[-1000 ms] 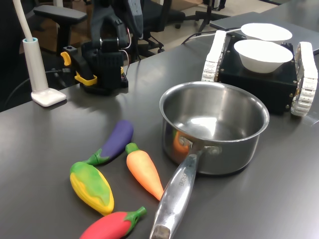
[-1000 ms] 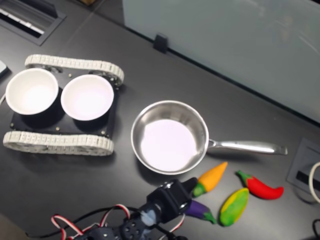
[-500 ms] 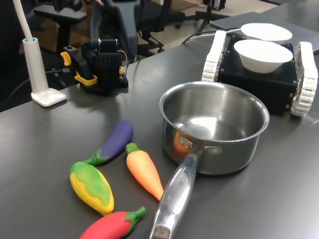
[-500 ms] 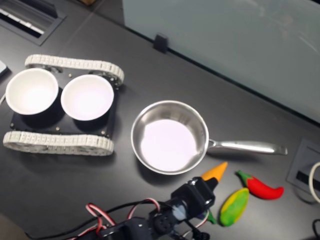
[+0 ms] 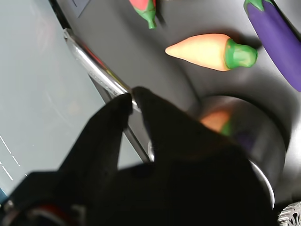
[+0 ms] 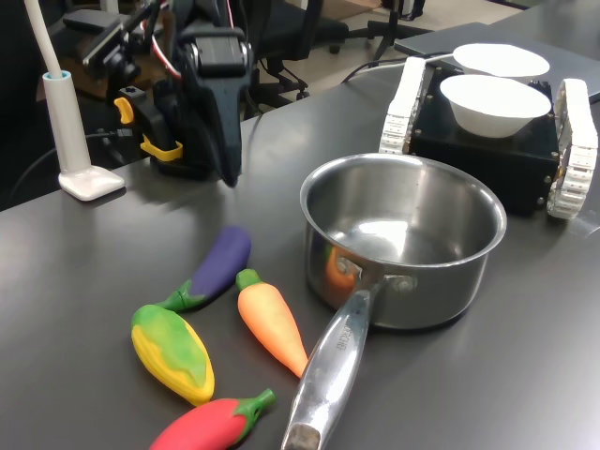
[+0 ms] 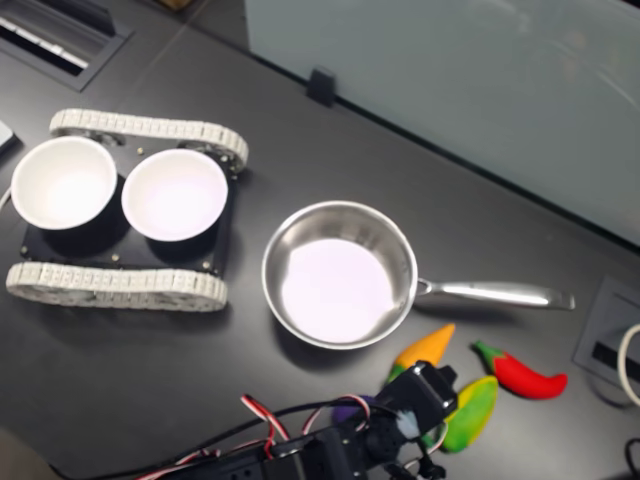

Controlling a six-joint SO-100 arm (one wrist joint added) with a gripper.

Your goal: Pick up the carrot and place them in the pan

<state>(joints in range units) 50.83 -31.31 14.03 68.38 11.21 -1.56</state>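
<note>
The orange carrot (image 6: 272, 323) with its green cap lies on the dark table just beside the pan's long handle (image 6: 330, 370); the wrist view also shows the carrot (image 5: 202, 51). The shiny steel pan (image 6: 469, 267) stands empty at mid-table, its rim (image 7: 275, 250) round in the second exterior view. My black gripper (image 6: 230, 176) points down above the table, behind the vegetables, apart from the carrot. In the second exterior view the gripper (image 7: 438, 380) hangs just below the carrot (image 7: 428, 346). The fingertips (image 5: 123, 101) meet with nothing between them.
A purple eggplant (image 6: 220, 262), a yellow-green corn (image 6: 173, 352) and a red chili (image 6: 211, 424) lie around the carrot. Two white bowls (image 6: 492, 103) sit on a black tracked base (image 6: 506, 155) at the back right. A white lamp stand (image 6: 89, 178) is at the left.
The arm has swung out over the vegetables: it moved right in the second exterior view, now covering the eggplant, and the gripper has dropped into the first exterior view. Objects have not moved.
</note>
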